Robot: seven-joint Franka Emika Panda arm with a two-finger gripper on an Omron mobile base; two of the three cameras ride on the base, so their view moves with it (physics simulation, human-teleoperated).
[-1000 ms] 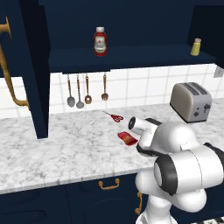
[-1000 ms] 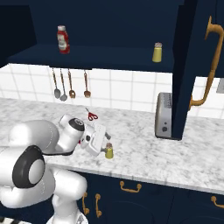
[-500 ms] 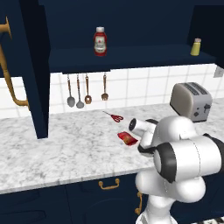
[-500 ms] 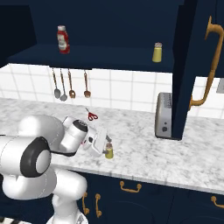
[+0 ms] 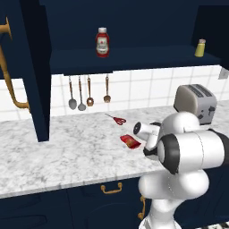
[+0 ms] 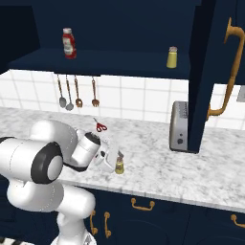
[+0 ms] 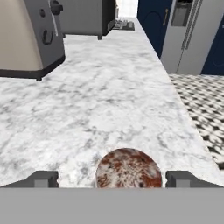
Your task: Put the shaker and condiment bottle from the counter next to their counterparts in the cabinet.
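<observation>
left base view: over the last second the arm has folded lower and further forward, so its white elbow now covers most of the wrist; the claw itself is hidden behind it. the condiment bottle (image 5: 130, 141) lies flat on the counter (image 5: 67, 152) just to the left of the wrist, untouched. one pair of scissors (image 5: 117, 119) lies beyond it, four utensils (image 5: 89, 91) hang on the wall, and one toaster (image 5: 195, 103) stands off to the right. up in the cabinet (image 5: 134, 58), well above the claw, are one ketchup bottle (image 5: 102, 42) and one bright yellow shaker (image 5: 200, 48).

right base view: the claw (image 6: 114, 161) has closed in on the shaker (image 6: 119, 165), which stands upright near the counter's front edge, right at the fingertips. that suggests the shaker is the first of the two things to go up; neither has left the counter yet.

hand view: the shaker's speckled cap (image 7: 128, 169) sits centred between the two fingertips (image 7: 41, 179), which stand wide on either side with marble visible in both gaps, so nothing is gripped. judging by this, closing is the next step.
</observation>
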